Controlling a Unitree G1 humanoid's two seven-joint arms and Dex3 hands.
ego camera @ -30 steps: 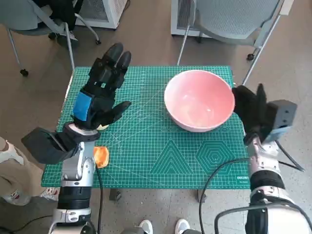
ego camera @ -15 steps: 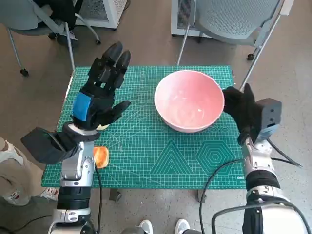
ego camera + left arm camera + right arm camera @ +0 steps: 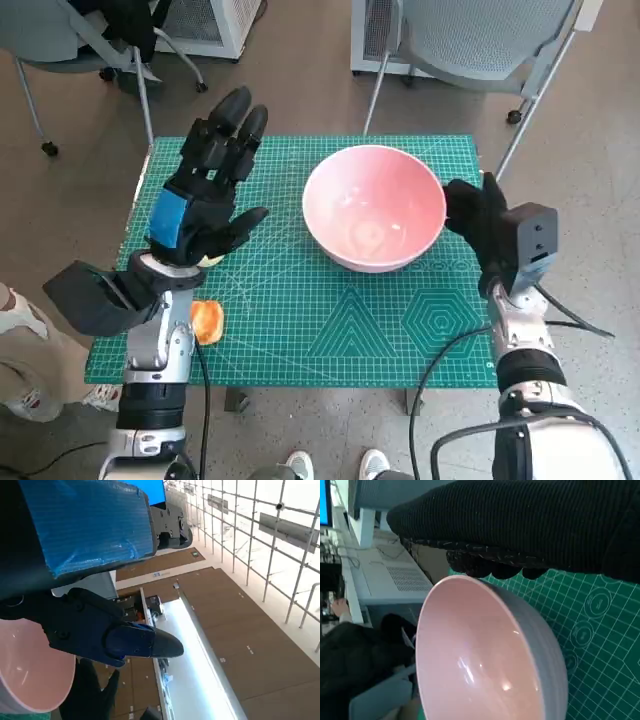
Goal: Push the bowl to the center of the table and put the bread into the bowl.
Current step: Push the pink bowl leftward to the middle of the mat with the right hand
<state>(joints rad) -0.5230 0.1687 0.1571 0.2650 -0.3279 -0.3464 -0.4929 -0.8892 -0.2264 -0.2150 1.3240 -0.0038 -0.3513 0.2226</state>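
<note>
Our right hand [image 3: 478, 222] presses flat against the pink bowl [image 3: 374, 206], holding nothing; our left hand [image 3: 205, 190] hovers, fingers [image 3: 232, 122] wide; bread [image 3: 207, 320] sits near the tabletop [image 3: 330, 330] edge.

Bowl [image 3: 374, 207] glossy, smooth, pink; mat [image 3: 330, 320] matt green with printed grid; right hand [image 3: 478, 221] in ribbed knit glove.

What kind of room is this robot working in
Probably an office or lab. A small table under a green cutting mat stands on brown floor, grey wheeled chairs sit behind it, and the wrist views show desks and long ceiling lights.
</note>
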